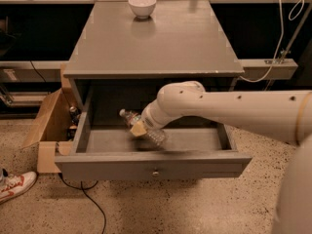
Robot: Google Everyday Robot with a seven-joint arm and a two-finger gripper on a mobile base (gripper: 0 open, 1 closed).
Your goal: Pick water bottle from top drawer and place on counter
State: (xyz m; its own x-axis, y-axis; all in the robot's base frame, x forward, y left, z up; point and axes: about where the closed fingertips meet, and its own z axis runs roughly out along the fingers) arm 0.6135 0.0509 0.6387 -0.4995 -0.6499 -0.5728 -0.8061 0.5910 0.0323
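One view is on record, taken from above and in front of the cabinet.

Camera view, step in hand: extraction. The pincer (138,127) sits inside the open top drawer (195,165), left of centre, and appears clamped around the middle of the water bottle (156,136). The bottle lies tilted, white cap up and to the left, base down and to the right. It seems to hang clear of the drawer floor, though actual clearance cannot be confirmed.

Next move, as judged: raise the bottle above the drawer's front panel, carry it up past the front edge, then set it down on the grey surface (156,43). The approach must avoid the overhanging edge directly above the pincer. The white bowl (142,5) stands at the far edge, well apart from any likely landing spot.

Concealed or unclear:
- The pincer's fingers are largely masked by the arm (234,111) and blurred, so the grip is inferred from the bottle's pose.
- The label band cannot be made out.
- The drawer's back right corner is hidden behind the arm.
- A cardboard box (46,126) stands beside the cabinet on the left — its contents are indistinct.
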